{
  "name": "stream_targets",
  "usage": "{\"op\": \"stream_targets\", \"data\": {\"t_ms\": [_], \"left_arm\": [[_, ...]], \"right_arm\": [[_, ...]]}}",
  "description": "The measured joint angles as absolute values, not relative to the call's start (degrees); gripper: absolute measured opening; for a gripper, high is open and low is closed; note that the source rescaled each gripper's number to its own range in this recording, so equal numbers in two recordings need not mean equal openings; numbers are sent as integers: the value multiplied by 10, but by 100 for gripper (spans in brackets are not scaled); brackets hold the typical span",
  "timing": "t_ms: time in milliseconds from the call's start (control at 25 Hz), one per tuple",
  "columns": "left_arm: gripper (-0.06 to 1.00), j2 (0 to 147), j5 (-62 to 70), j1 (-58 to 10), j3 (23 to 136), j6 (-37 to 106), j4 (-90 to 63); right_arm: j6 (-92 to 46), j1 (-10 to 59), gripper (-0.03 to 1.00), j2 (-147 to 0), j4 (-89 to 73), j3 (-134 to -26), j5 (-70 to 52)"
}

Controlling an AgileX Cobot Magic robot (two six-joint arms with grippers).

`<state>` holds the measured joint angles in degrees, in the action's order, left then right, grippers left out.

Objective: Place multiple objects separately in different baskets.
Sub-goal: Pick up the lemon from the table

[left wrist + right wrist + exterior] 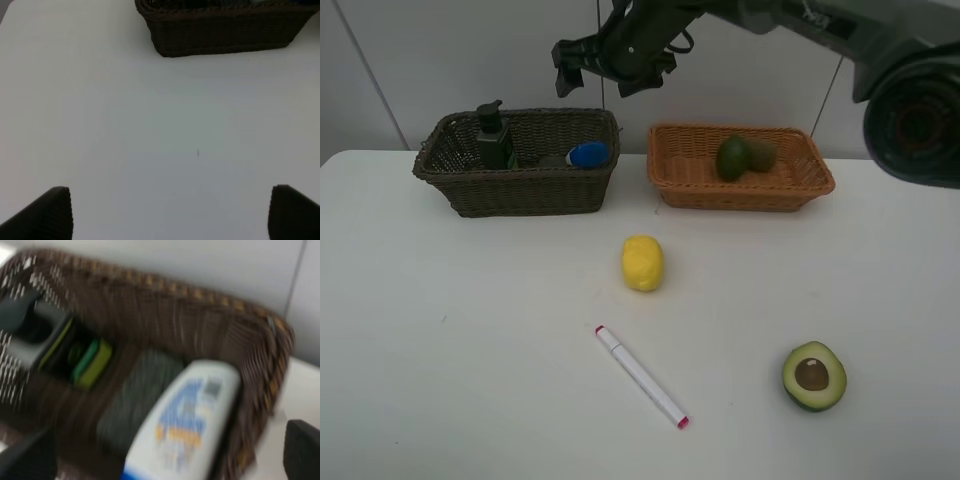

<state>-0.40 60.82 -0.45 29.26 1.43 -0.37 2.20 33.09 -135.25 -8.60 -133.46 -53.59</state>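
Observation:
My right gripper [601, 72] hangs open above the dark brown basket [520, 190]. In that basket stand the dark green pump bottle [494, 135], the blue-capped white tube [588, 154] and a dark eraser block [555, 161]. The right wrist view shows the tube [187, 415], the eraser [132, 400] and the bottle [45, 335] below the open right gripper [165, 460], blurred. The orange-tan basket [740, 195] holds the whole avocado [733, 157] and the kiwi [763, 155]. The lemon [642, 263], the marker [640, 377] and the halved avocado [814, 376] lie on the table. My left gripper [170, 217] is open over bare table, empty.
The white table [470, 330] runs to a white wall behind both baskets. In the left wrist view the dark basket [225, 30] sits ahead of the fingers [50, 215]. The right arm's body [910, 110] looms at the upper right.

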Motion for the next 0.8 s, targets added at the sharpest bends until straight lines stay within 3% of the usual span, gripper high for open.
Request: {"op": "stream_targets", "data": {"t_ms": [160,440,800], "left_arm": [[100,-4,608,-4,293,14,-4],[100,-4,608,-4,293,14,-4],[100,-4,608,-4,293,14,-4]], "right_arm": [[24,331,99,-1296,-78,-1337,-678],[33,331,100,-1249,-81,-1279,-697],[42,331,100,-1168,-102,-955,-701]]}}
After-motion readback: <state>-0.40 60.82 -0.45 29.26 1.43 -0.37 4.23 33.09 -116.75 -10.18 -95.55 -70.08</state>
